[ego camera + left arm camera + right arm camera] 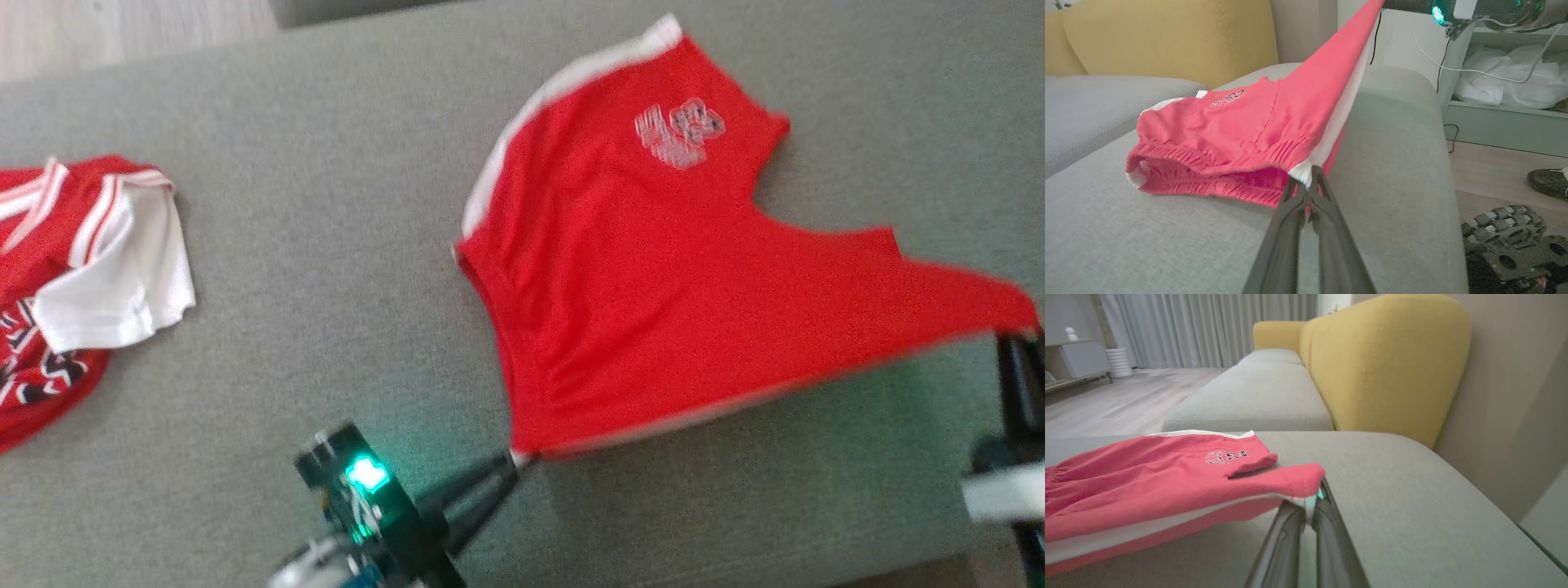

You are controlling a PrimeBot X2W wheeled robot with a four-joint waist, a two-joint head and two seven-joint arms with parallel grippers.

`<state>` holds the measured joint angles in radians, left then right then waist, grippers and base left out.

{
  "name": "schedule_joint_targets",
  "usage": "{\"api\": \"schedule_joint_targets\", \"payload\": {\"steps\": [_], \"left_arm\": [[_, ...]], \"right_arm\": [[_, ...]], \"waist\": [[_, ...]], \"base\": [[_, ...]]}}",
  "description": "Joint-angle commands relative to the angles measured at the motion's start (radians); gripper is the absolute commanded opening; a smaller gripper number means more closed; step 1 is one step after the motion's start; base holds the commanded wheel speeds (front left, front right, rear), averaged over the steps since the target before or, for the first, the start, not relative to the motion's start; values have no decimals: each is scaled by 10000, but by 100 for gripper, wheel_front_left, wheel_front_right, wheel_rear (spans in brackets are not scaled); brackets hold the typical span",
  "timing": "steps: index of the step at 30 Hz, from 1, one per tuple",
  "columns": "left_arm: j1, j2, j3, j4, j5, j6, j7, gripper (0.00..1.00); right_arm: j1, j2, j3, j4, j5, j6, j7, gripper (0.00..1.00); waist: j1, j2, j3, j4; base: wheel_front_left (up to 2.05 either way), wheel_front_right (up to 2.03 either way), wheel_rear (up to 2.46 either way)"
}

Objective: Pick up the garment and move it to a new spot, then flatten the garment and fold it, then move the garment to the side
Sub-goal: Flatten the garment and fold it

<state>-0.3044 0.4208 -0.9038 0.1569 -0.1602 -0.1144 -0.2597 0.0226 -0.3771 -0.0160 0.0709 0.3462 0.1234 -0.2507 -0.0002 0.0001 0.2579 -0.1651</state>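
Head view is motion-blurred, wrist views are sharper. The garment (653, 286), a pair of red shorts, sits on the grey sofa seat (326, 163), right of centre from where I look. Its far part lies on the cushion; its near edge is lifted off the seat and pulled taut between the two arms. The left pincer (510, 461) is clenched on the near corner of the elastic waistband (1216, 163), right where the white side strip ends; in the left wrist view both fingers meet on that white tip. The right pincer (1016, 339) is at the far right of the frame, clenched on the hem corner of the near leg; in the right wrist view the red hem folds over its fingertips. A white stripe (555, 90) runs along the far left edge of the shorts, and a pale printed logo (679, 131) shows on the far leg, which lies flat on the seat. A second piece, a red and white jersey (98, 269), lies crumpled at the left end of the seat, well apart from the shorts. The yellow backrest (1384, 363) stands behind the seat. A dark shoe (1547, 181) rests on the wooden floor (1490, 175) beyond the sofa's end.
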Motion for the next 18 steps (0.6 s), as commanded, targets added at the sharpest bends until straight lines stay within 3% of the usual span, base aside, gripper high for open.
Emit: {"api": "schedule_joint_targets", "payload": {"steps": [1,4,8,18], "left_arm": [[-62,79,275,-400,-40,35,-20,0],[308,-81,169,-632,-118,-5,-20,0],[146,-476,607,-687,-755,-59,-20,0],[-2049,-1067,1317,342,-1983,-146,156,0]], "right_arm": [[523,-288,-232,-684,193,73,142,0],[1308,-254,-576,-1550,222,73,681,0],[986,-308,-694,-2055,293,73,1349,0],[-2712,-721,378,-253,710,73,2962,0]], "waist": [[2,-1,-406,38],[2,-1,-470,91],[2,-1,-331,300],[2,-1,566,1034]], "base": [[0,0,0],[0,0,0],[0,0,0],[0,0,0]]}}
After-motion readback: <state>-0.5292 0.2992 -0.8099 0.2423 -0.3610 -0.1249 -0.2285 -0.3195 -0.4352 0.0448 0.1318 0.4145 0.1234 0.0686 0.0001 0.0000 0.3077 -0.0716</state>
